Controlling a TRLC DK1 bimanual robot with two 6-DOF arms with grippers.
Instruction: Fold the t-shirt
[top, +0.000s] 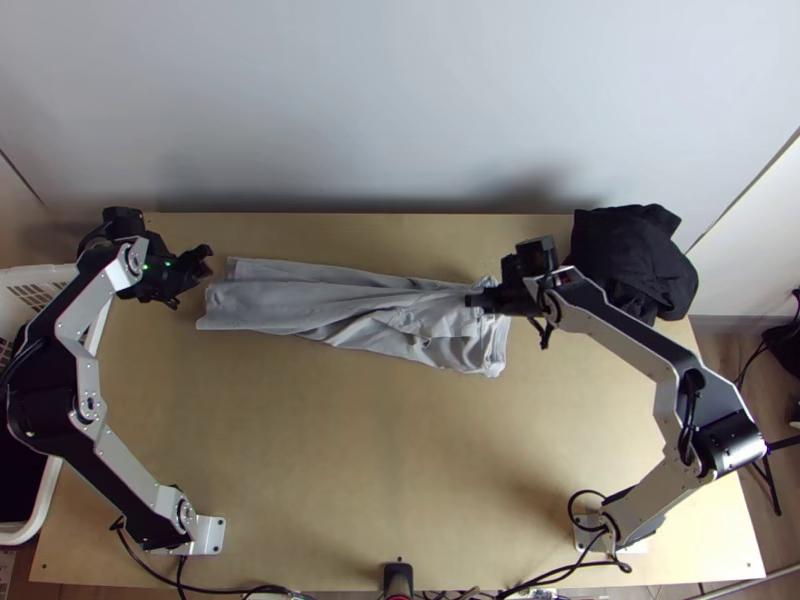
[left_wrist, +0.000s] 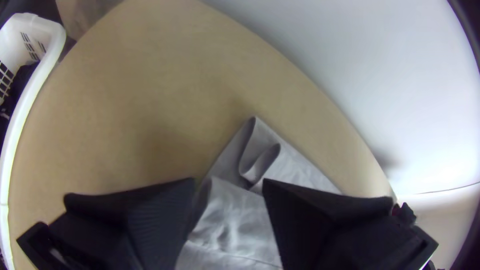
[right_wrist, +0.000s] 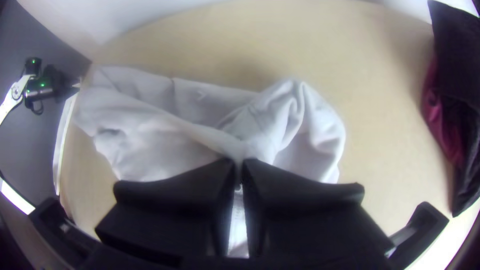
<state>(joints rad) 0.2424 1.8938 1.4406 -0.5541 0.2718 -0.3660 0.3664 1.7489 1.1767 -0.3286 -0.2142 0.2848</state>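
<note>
1 wooden bench (top: 340, 450), backed by pale wall (top: 400, 100); left gripper (top: 191, 277), upper left, fingers spread; right gripper (top: 474, 300), centre-right, grey t-shirt (top: 290, 300) pinched.

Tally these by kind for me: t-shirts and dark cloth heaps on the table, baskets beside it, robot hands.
Grey t-shirt: 1
Black cloth heap: 1
White basket: 1
Hands: 2 (left hand, right hand)
Total: 5

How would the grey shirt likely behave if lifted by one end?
The shirt would probably hang floppy, since it lies in soft, uneven folds. Its long, narrow bundle might fall open, as the layers look loose. It seems thin, so likely light for its size.
</note>
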